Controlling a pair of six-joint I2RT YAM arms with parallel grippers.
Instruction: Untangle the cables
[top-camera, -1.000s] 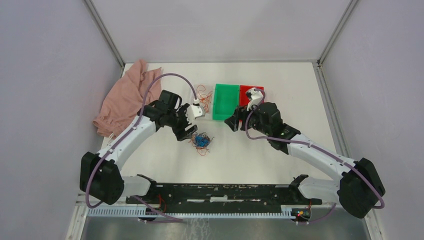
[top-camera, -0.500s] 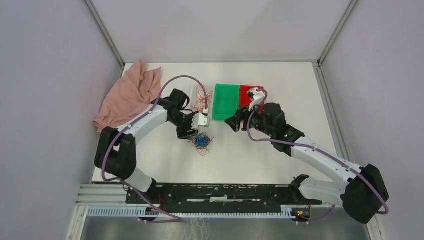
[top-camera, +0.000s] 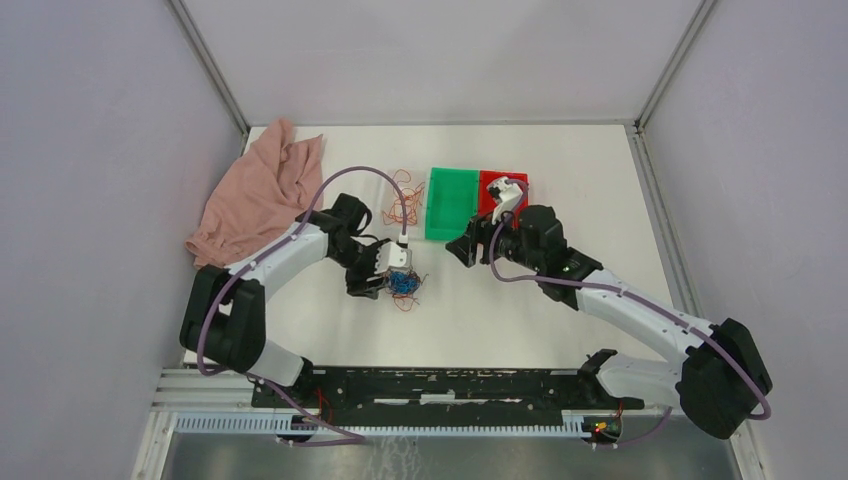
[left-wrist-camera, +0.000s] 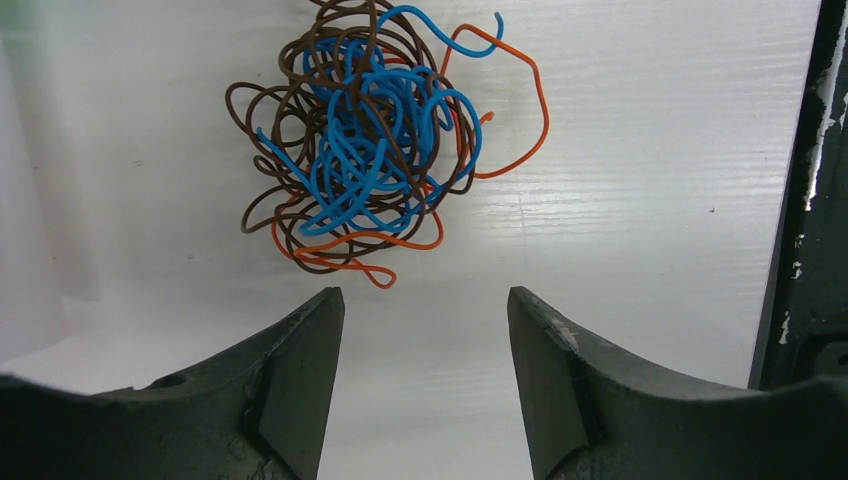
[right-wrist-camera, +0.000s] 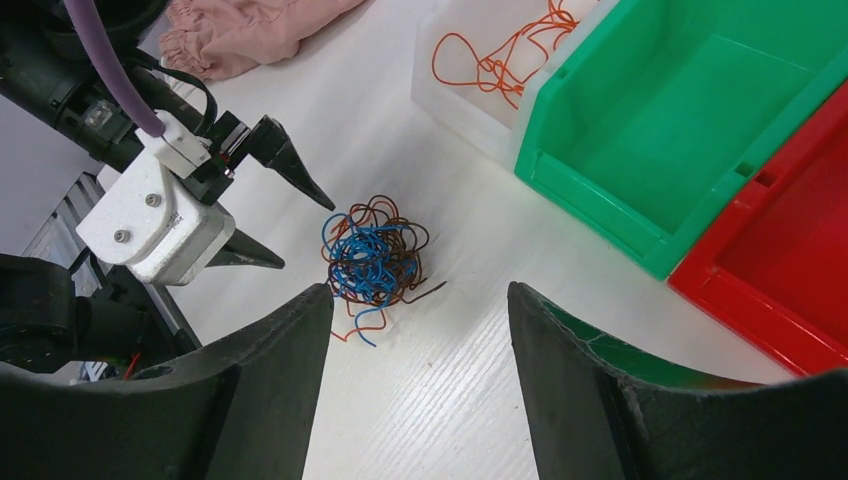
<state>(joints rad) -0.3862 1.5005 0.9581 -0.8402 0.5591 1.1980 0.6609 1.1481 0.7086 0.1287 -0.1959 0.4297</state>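
Just ahead of the left tool (left-wrist-camera: 425, 330) | cables (left-wrist-camera: 365, 130): one blue, brown and orange tangle lying on the worktop (left-wrist-camera: 620, 250), touching neither finger | left tool: jaws wide, empty | right tool (right-wrist-camera: 420, 300): jaws wide, empty, tangle ahead of it, apart | green bin (right-wrist-camera: 680, 120): ahead-right of right tool

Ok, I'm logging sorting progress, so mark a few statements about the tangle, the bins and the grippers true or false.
1. The tangle of blue, brown and orange cables lies on the table. True.
2. The left gripper is shut on the tangle. False: its jaws are open, short of the tangle, holding nothing.
3. The green bin holds blue cables. False: what shows of it is empty.
4. Orange cables lie in the clear bin. True.
5. The right gripper is open. True.
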